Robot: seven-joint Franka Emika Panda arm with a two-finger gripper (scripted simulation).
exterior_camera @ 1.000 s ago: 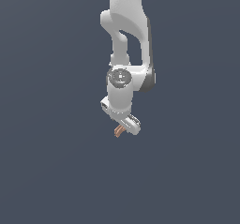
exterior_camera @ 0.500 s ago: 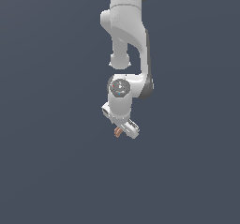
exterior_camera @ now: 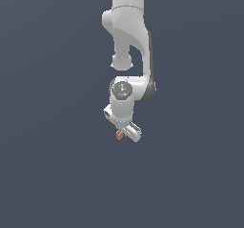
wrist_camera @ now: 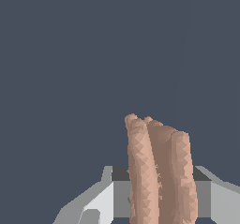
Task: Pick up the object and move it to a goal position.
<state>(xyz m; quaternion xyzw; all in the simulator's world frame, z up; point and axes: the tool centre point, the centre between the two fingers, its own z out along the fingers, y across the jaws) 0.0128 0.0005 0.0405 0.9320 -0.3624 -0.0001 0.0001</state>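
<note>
The white Panda arm (exterior_camera: 127,46) filled the upper middle of the exterior view, folded downward against a plain dark grey-blue backdrop with no table or goal marker in sight. At its lower end the gripper (exterior_camera: 122,134) was canted toward the exterior view's right, and the object (exterior_camera: 119,134), a small reddish-brown piece, showed just at its tip, tiny against the white housing.

In the wrist view the object (wrist_camera: 159,171) stood large between the grey fingers (wrist_camera: 96,204), rising up out of the hand as several ridged, slightly bowed lobes side by side. The jaws looked pinched on the object's lower part, though the contact faces themselves were hidden behind the object itself, so the hold was a reading rather than a plain sighting.

Judged from its size, the piece was likely light and, from its faceted blocky surface, rigid rather than soft. The ridges should give the pads some bite, but the curved sides offered little flat area, so it could pivot in the grip. A hold across its broad faces near the middle, squarely between the pads, seemed the safest place.
</note>
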